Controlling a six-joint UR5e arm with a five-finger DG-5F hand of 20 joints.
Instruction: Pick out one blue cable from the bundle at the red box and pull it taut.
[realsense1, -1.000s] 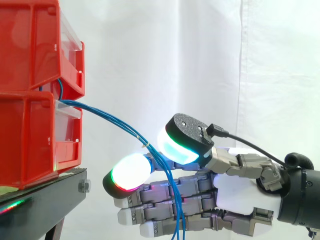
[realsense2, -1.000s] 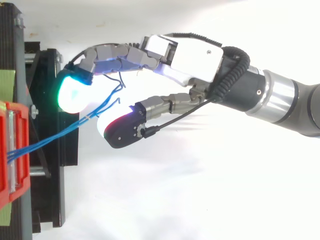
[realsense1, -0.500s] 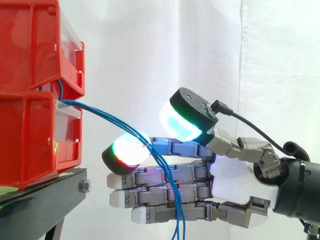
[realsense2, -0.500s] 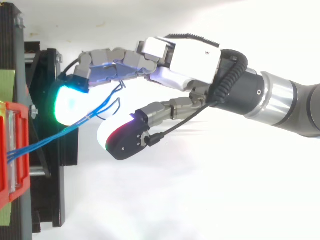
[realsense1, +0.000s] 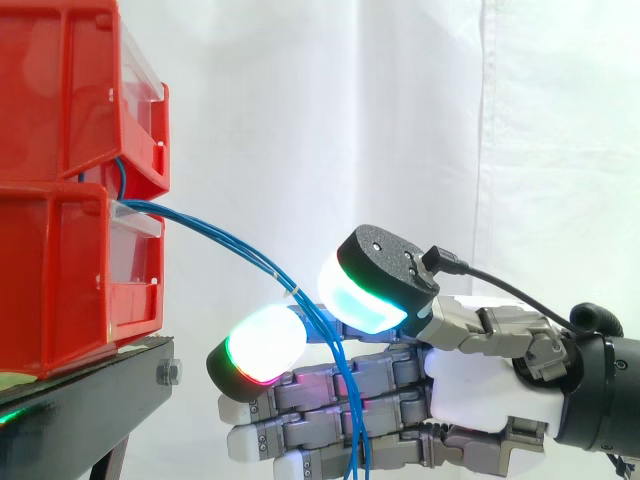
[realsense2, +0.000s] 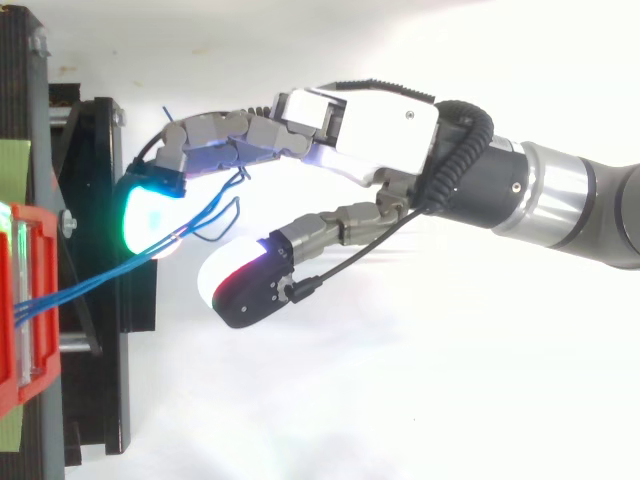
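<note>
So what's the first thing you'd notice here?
The robot hand, low on the right, with fingertips glowing green and white. Then the blue cables sloping from the red boxes on the left down between its thumb and fingers.

I see red bins (realsense1: 60, 200) on a black stand (realsense1: 90, 390) against a white curtain (realsense1: 400, 120), and the thin cables (realsense1: 225, 243) are blue. The hand (realsense1: 480, 385) has a white palm and grey fingers (realsense1: 300, 392); one pad (realsense1: 262, 345) glows white with a green and red edge, while the thumb pad (realsense1: 360, 300) glows cyan-white rimmed in green under a black speckled cap. From above I make out a pale green strip (realsense2: 12, 165) on the stand and a silver-and-black wrist (realsense2: 545, 195).
</note>
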